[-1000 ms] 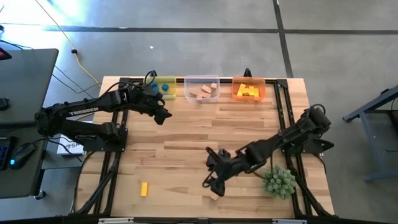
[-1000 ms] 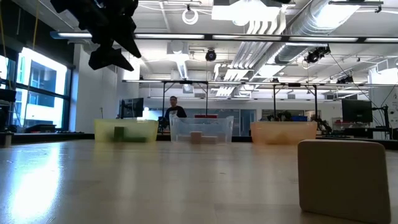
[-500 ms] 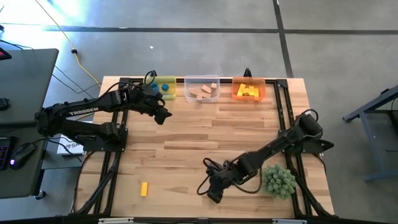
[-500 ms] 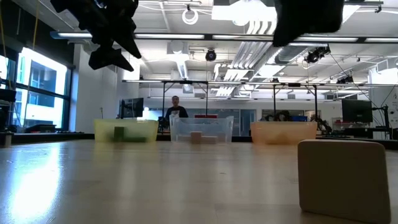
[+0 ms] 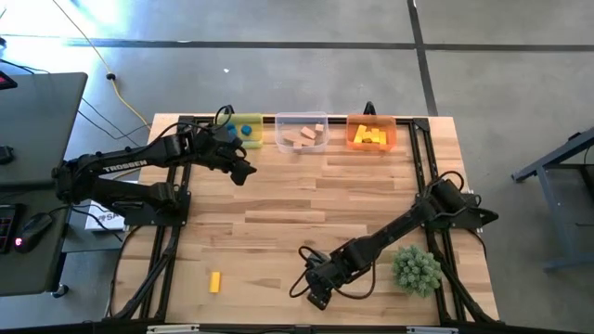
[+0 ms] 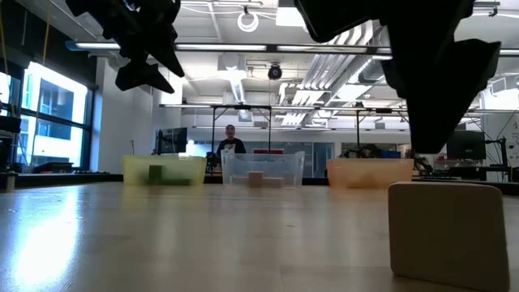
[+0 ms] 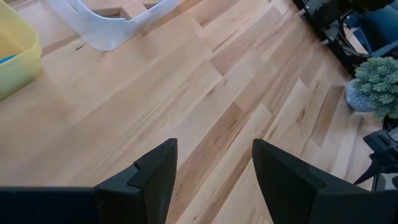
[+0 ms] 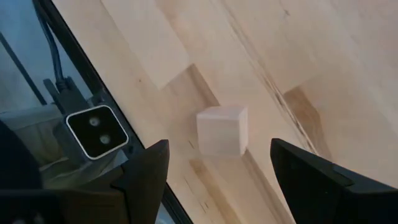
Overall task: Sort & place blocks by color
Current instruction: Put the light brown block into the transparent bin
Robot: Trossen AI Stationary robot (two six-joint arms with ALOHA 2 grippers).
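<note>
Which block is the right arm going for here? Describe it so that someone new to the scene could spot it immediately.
Start at the table's near edge, opposite the three bins, beside the spiky green plant ball. The right claw hangs open there over a plain tan cube, loose on the wood between its fingers. The only other loose block, a yellow bar, lies farther left and is brightly coloured.

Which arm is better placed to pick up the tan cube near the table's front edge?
The right. The right gripper hangs open directly over the tan cube, fingers either side of it. The left gripper is open near the yellow bin, far across the table.
</note>
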